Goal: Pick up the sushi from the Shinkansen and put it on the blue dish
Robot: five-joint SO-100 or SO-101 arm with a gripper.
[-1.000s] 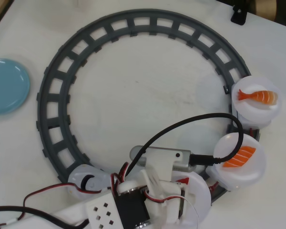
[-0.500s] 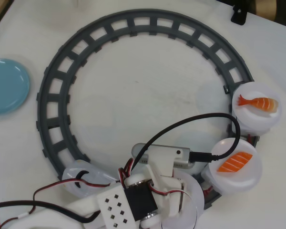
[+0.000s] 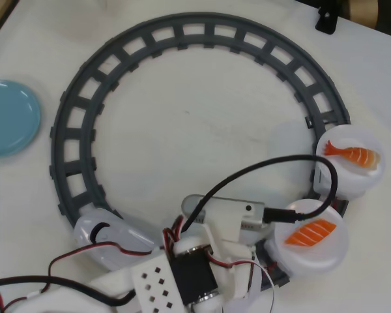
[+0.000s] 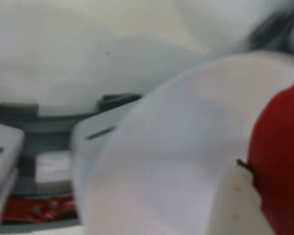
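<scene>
While the arm (image 3: 182, 274) sits low over the bottom of the grey track (image 3: 72, 130) in the overhead view, its body hides the gripper, so jaw state cannot be told. Shinkansen nose (image 3: 101, 233) pokes out above the arm, on its upper left, on the track. Two white plates ride behind on the right: one with the striped salmon piece (image 3: 311, 233), one further up with the shrimp (image 3: 352, 154). Blue dish (image 3: 10, 117) sits at the left edge, well apart from the train, nothing on it. Wrist view is blurred and very close: the sushi (image 4: 279, 161) shows as a dark red mass at the right edge, against a white plate (image 4: 176, 161); whether it's gripped cannot be told. Black cable (image 3: 260, 171) loops over the arm.
</scene>
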